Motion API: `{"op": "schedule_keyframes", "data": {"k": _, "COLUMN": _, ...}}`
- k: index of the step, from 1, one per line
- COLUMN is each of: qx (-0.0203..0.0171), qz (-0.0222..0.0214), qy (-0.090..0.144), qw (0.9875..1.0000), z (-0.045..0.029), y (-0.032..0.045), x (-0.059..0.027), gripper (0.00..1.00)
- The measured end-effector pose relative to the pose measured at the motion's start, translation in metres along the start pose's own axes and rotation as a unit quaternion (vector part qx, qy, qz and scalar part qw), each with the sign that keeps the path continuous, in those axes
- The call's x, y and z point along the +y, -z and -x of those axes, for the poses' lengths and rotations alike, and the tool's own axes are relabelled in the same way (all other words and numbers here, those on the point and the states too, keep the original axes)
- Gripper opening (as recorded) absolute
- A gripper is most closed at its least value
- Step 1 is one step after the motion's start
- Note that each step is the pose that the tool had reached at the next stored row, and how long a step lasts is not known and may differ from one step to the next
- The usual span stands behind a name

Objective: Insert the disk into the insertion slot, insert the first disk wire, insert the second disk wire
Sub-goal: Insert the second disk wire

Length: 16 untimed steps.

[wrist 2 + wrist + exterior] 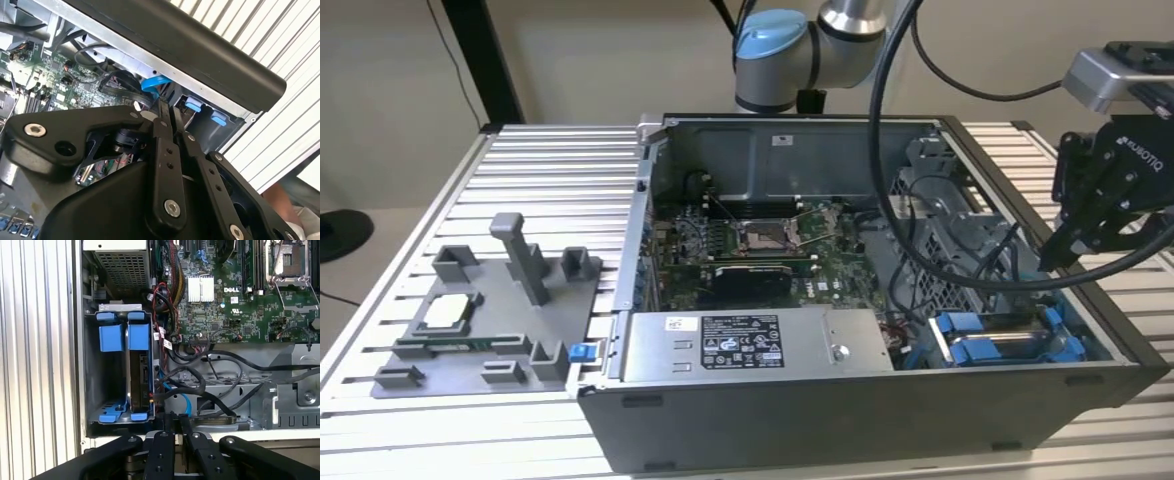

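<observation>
Inside the insertion slot (93, 370), seemingly one disk (141, 380)

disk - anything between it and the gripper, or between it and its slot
Nothing visible. In the first wrist view the disk already sits in the insertion slot, the gripper just off its end; black cables lie close alongside.

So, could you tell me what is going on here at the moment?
A robot arm is working inside an open computer case. Its gripper is close to the insertion slot, at the case's corner on the exterior view's right. The disk already sits in the slot, in its blue frame. Loose wires lie beside it.
</observation>
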<state>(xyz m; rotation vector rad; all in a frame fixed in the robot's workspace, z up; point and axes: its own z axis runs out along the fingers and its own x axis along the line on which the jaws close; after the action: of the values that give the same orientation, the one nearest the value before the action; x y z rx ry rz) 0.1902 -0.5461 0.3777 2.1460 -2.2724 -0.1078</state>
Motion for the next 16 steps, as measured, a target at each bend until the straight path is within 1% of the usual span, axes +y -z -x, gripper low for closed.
{"op": "schedule_keyframes", "data": {"k": 4, "qx": -0.0001, "qz": -0.0006, "qy": 0.000, "qw": 1.0000, "z": -0.0032, "y": 0.0020, "x": 0.0030, "gripper": 0.00}}
{"op": "schedule_keyframes", "data": {"k": 12, "qx": -0.0006, "qz": -0.0071, "qy": 0.000, "qw": 1.0000, "z": -0.0148, "y": 0.0023, "x": 0.0139, "gripper": 0.00}}
{"op": "schedule_keyframes", "data": {"k": 16, "qx": -0.0007, "qz": -0.0087, "qy": 0.000, "qw": 1.0000, "z": -0.0196, "y": 0.0034, "x": 0.0189, "gripper": 0.00}}
